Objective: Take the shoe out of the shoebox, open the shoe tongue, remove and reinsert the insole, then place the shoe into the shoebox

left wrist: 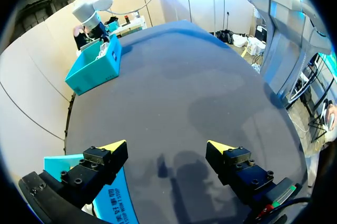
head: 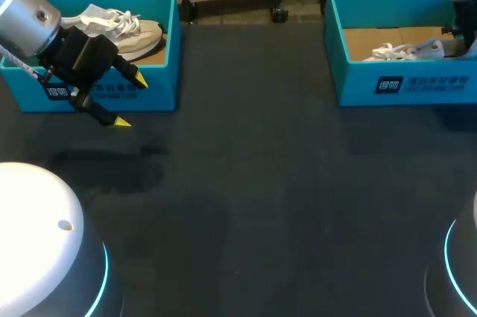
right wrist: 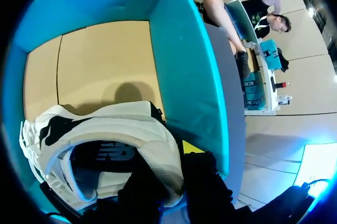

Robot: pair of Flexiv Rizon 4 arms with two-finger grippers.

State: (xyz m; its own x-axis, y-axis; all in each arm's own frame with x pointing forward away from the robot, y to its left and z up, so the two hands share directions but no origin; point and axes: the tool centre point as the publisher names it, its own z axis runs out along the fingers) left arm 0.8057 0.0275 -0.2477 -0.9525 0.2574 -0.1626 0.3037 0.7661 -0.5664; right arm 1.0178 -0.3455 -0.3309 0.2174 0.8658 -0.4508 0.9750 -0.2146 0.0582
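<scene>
Two teal shoeboxes, one sneaker in each. The right shoebox (head: 417,82) holds a white sneaker (head: 402,51) with loose laces; the left shoebox (head: 168,48) holds a cream one (head: 138,33). Only the right wrist view shows the white sneaker's black-lined heel collar pinched by the right gripper (right wrist: 174,176). The left gripper (head: 132,102) hangs wide open, holding nothing, before the left shoebox

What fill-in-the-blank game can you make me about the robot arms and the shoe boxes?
1. The table carries ____ blue boxes.
2. The left gripper hangs outside the left shoebox with its fingers ____.
3. The right gripper is down inside the right shoebox, clamped on a white ____.
Missing words: two; open; shoe.
</scene>
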